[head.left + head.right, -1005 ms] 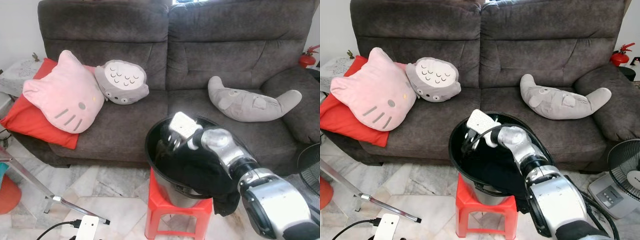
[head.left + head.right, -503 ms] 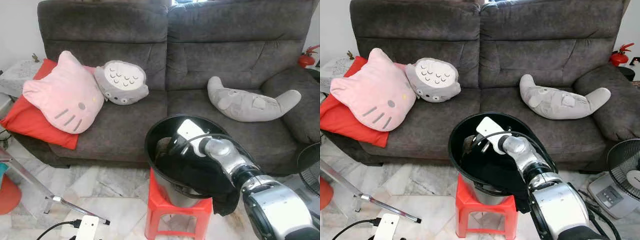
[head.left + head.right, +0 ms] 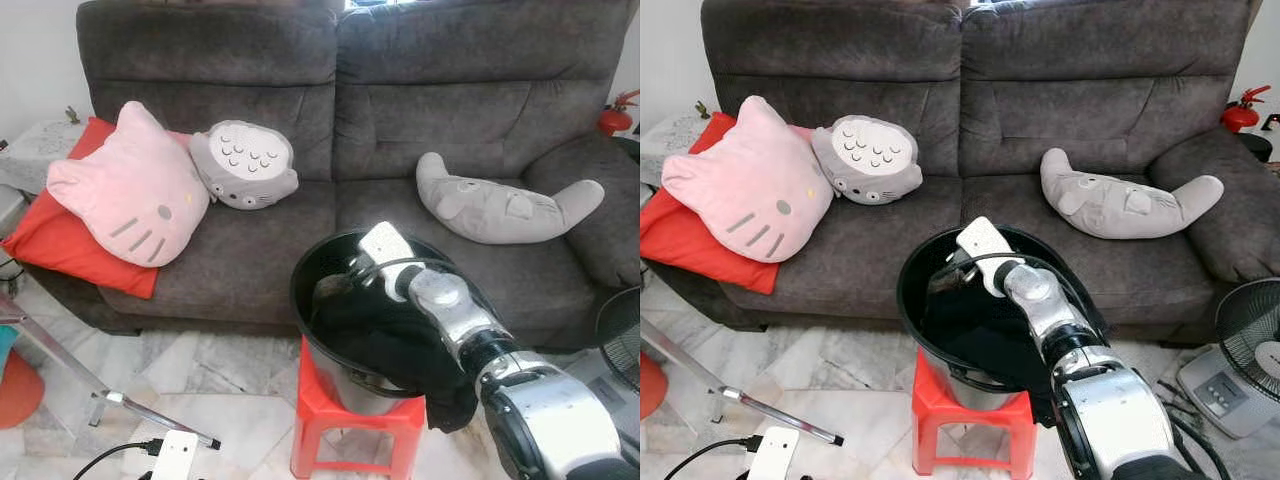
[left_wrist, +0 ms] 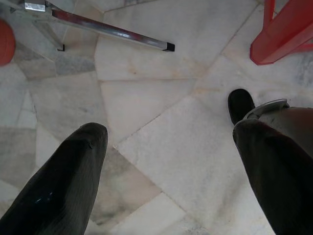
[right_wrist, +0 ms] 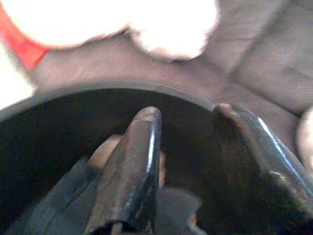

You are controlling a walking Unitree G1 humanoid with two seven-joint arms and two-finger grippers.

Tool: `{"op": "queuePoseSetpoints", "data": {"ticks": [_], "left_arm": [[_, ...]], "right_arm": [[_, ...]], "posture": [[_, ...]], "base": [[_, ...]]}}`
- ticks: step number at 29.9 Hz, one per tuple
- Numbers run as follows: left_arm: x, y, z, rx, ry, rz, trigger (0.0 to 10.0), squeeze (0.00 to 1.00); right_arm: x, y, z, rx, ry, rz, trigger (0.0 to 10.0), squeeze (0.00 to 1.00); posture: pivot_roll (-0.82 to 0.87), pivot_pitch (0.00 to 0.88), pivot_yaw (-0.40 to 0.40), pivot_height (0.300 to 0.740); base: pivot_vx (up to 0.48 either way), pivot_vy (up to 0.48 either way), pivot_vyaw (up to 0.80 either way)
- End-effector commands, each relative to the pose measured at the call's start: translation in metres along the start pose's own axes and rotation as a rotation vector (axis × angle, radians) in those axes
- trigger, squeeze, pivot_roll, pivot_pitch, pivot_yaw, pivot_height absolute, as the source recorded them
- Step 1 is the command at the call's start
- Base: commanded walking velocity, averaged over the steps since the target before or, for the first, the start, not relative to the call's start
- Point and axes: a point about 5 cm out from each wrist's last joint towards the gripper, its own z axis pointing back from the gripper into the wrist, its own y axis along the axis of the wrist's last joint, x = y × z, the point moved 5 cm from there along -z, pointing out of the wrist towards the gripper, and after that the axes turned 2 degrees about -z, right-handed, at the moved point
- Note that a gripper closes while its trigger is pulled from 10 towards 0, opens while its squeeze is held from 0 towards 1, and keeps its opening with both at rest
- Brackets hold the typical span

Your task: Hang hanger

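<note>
A black basin point(image 3: 300, 300) stands on a red stool point(image 3: 315, 440) in front of the sofa, with dark clothes point(image 3: 400, 345) in it and hanging over its right rim. My right gripper point(image 3: 337, 287) reaches down into the basin, open, its fingers point(image 5: 139, 147) spread just above the dark cloth point(image 5: 63, 196). Something pale brown point(image 5: 105, 147) lies in the basin behind one finger; I cannot tell what it is. My left gripper point(image 4: 168, 129) hangs open over the marble floor point(image 4: 161, 147), holding nothing.
A grey sofa point(image 3: 330, 120) behind the basin carries a pink cat cushion point(image 3: 130, 190), a grey owl cushion point(image 3: 243, 163) and a grey crescent pillow point(image 3: 500, 205). A metal rack foot point(image 3: 120, 400) lies at the left. A fan point(image 3: 1250, 345) stands at the right.
My right gripper dipped into the basin, then shifted a little toward the sofa side with the wrist slightly higher. The left arm has not moved.
</note>
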Motion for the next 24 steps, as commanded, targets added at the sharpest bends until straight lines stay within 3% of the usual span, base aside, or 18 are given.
{"op": "queuePoseSetpoints", "data": {"ticks": [1, 2, 3, 4, 8, 10, 12, 17, 24], "left_arm": [[-0.002, -0.005, 0.0, -0.02, 0.0, -0.016, 10.0, 0.0], [-0.002, -0.005, 0.0, -0.02, 0.0, -0.017, 10.0, 0.0], [-0.002, -0.005, 0.0, -0.019, -0.002, -0.021, 10.0, 0.0], [-0.002, -0.005, 0.0, -0.017, -0.003, -0.027, 10.0, 0.0], [-0.002, -0.005, 0.0, -0.016, -0.006, -0.036, 10.0, 0.0], [-0.002, -0.004, 0.0, -0.013, -0.01, -0.049, 10.0, 0.0], [-0.002, -0.004, 0.0, -0.012, -0.011, -0.052, 10.0, 0.0], [-0.003, -0.005, 0.0, -0.014, -0.007, -0.051, 10.0, 0.0], [-0.004, -0.006, 0.0, -0.016, -0.006, -0.054, 10.0, 0.0]], "right_arm": [[0.012, 0.01, 0.002, 0.083, -0.089, -0.122, 10.0, 1.0], [0.015, 0.01, 0.006, 0.123, -0.118, -0.197, 10.0, 0.84], [0.02, 0.004, 0.014, 0.184, -0.17, -0.322, 10.0, 0.0], [0.019, -0.004, 0.022, 0.221, -0.196, -0.417, 10.0, 0.0], [0.01, -0.011, 0.031, 0.246, -0.187, -0.433, 10.0, 0.0], [-0.005, -0.018, 0.043, 0.268, -0.169, -0.456, 10.0, 0.0], [-0.011, -0.021, 0.047, 0.274, -0.162, -0.486, 10.0, 0.0], [-0.016, -0.03, 0.05, 0.237, -0.165, -0.495, 10.0, 0.0], [-0.018, -0.02, 0.048, 0.244, -0.153, -0.49, 10.0, 0.0]], "posture": [[-0.02, 0.0, 0.051, 0.74], [-0.02, 0.0, 0.047, 0.74], [-0.02, 0.0, 0.049, 0.74], [-0.02, 0.0, 0.052, 0.74], [-0.03, 0.0, 0.057, 0.74], [-0.04, 0.0, 0.056, 0.74], [-0.03, 0.0, 0.054, 0.74], [-0.03, 0.0, 0.054, 0.74], [-0.03, 0.0, 0.051, 0.74]], "base": [[0.0, 0.0, 0.0], [0.0, 0.0, 0.0], [0.0, 0.0, 0.0], [0.0, 0.0, 0.0], [0.0, 0.0, 0.0], [0.0, 0.0, 0.0], [0.0, -0.133, 0.0], [0.0, -0.348, 0.0], [0.0, -0.364, 0.0]]}}
